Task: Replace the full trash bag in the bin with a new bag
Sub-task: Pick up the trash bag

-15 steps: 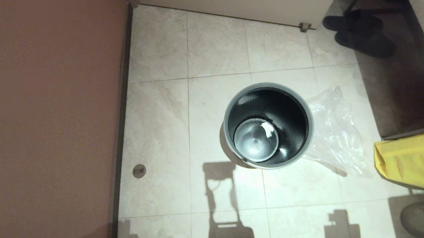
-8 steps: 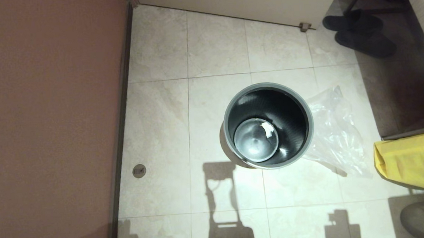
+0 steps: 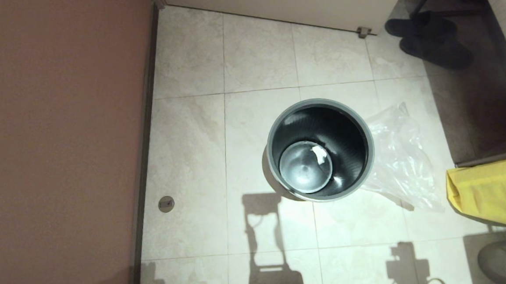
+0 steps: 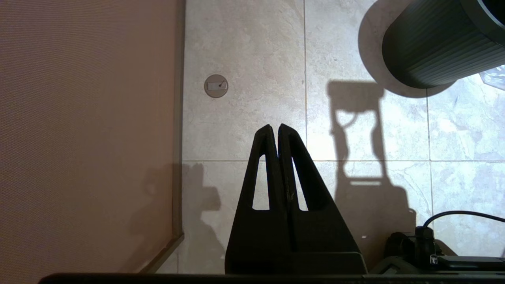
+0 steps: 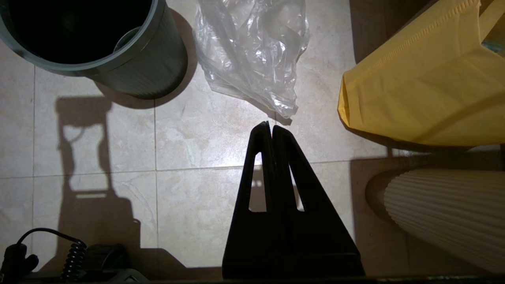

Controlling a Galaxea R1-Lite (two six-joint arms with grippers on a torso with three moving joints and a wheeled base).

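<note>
Right gripper [image 5: 269, 125]: fingers pressed together, holding nothing, hanging over bare tile; its tips sat just short of the new bag's nearest corner.
Left gripper [image 4: 275, 127]: fingers together, empty, parked above the floor beside the brown wall [image 4: 86, 130], well apart from the bin.
Floor [image 3: 256, 58]: pale stone tiles, open ahead of and between both grippers.
Yellow bag [image 5: 426, 86]: opaque, off to the right gripper's outer side, close to the new bag without touching it.
Bin [image 3: 319, 149]: round, upright, grey rim, dark glossy inside, shiny bottom; ahead of the right gripper and toward its inner side, with no liner in it.
New bag [image 3: 401, 155]: thin, clear, crinkled plastic lying flat on the tiles, one edge against the bin's right side, straight ahead of the right gripper.
Slippers [image 3: 431, 39]: dark pair far beyond the bin.
Paper scrap [image 3: 319, 154]: small, white, on the bin's bottom.
</note>
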